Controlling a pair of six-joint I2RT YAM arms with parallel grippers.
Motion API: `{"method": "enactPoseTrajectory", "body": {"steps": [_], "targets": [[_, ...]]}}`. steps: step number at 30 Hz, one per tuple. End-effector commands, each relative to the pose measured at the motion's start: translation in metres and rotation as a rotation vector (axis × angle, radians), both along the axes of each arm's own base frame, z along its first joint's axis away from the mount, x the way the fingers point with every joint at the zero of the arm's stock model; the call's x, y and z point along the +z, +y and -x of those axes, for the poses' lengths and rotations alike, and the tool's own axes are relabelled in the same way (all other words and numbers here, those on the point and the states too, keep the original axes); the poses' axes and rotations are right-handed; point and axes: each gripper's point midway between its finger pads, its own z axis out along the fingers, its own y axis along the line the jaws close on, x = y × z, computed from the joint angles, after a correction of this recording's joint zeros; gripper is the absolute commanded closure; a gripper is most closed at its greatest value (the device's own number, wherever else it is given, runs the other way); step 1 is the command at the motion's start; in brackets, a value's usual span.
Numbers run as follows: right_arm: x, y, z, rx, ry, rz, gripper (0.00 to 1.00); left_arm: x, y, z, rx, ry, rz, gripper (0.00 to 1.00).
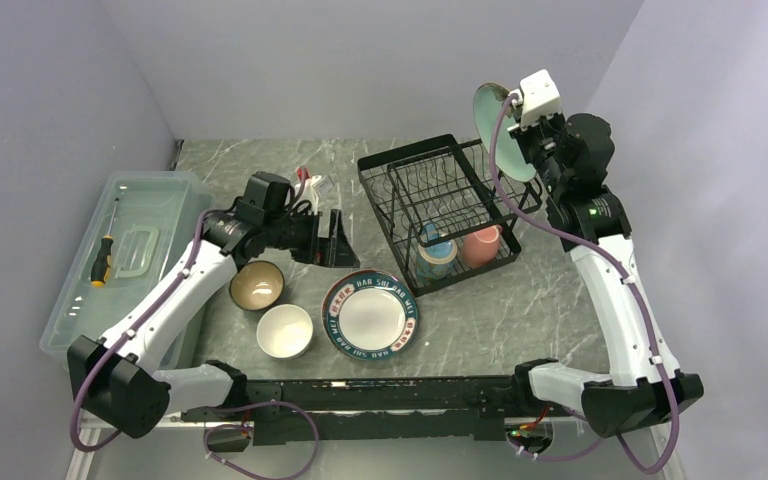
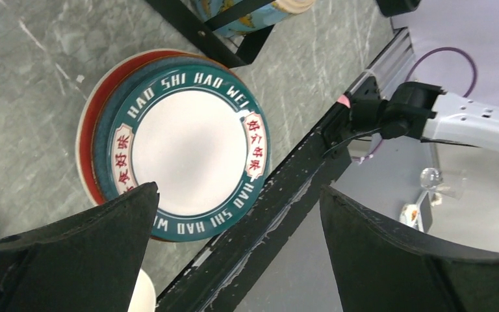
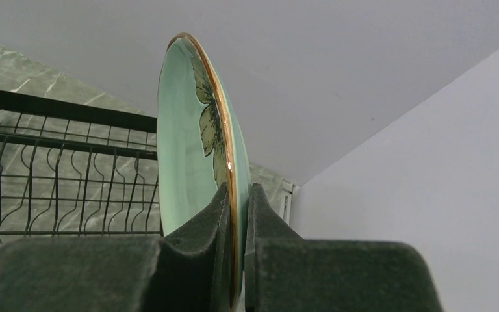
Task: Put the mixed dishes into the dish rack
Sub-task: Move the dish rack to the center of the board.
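My right gripper (image 1: 516,120) is shut on the rim of the mint-green plate (image 1: 495,130), holding it on edge in the air above the far right corner of the black wire dish rack (image 1: 440,200). In the right wrist view the pads pinch the plate (image 3: 185,149) at its gold rim, gripper (image 3: 237,188). A blue mug (image 1: 436,252) and a pink mug (image 1: 481,245) stand in the rack's basket. My left gripper (image 1: 338,240) hangs wide open and empty, left of the rack. Below it lies the lettered plate (image 2: 188,146) on a red plate (image 2: 89,143); gripper (image 2: 239,188).
A brown bowl (image 1: 257,284) and a white bowl (image 1: 285,330) sit left of the plate stack (image 1: 370,313). A clear plastic box (image 1: 130,255) with a screwdriver (image 1: 102,262) stands at the far left. The black base rail (image 1: 380,395) runs along the near edge.
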Motion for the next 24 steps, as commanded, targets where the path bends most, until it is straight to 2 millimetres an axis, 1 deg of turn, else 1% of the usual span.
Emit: {"method": "enactPoseTrajectory", "body": {"steps": [1, 5, 11, 16, 24], "targets": [[0.082, -0.004, 0.01, 0.002, -0.248, -0.054, 1.0, -0.001, 0.011, 0.004, -0.016, -0.09, -0.041, 0.01], [0.079, -0.005, 0.006, -0.001, -0.241, -0.054, 1.0, -0.008, 0.014, 0.006, -0.002, -0.104, -0.047, 0.01], [0.075, -0.01, 0.002, -0.021, -0.237, -0.052, 1.0, -0.019, 0.02, 0.01, 0.003, -0.081, -0.08, 0.01], [0.069, -0.012, 0.0, -0.026, -0.229, -0.054, 1.0, -0.021, 0.021, 0.012, 0.007, -0.08, -0.08, 0.01], [0.052, -0.011, -0.005, -0.013, -0.2, -0.048, 1.0, -0.02, 0.023, 0.012, 0.014, -0.085, -0.087, 0.01]]}}
